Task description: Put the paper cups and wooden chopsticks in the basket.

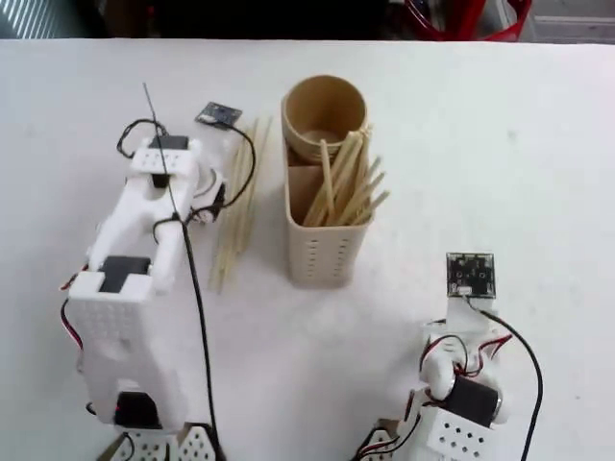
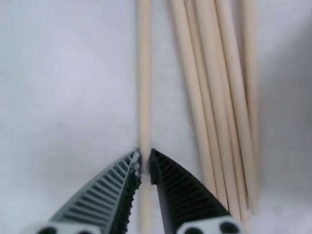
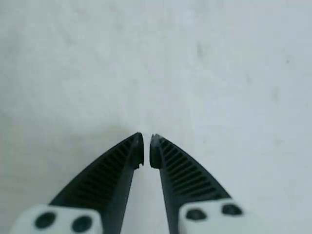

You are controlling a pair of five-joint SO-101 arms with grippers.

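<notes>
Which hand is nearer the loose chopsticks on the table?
Left. The left hand grips one chopstick beside the loose chopsticks; the right hand hangs over bare table, past the basket.

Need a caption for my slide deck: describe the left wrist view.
Left gripper pinching a single chopstick beside the other chopsticks on the white table.

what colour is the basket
Pale beige, the basket has rows of small holes in its wall; the high view shows it best.
</notes>
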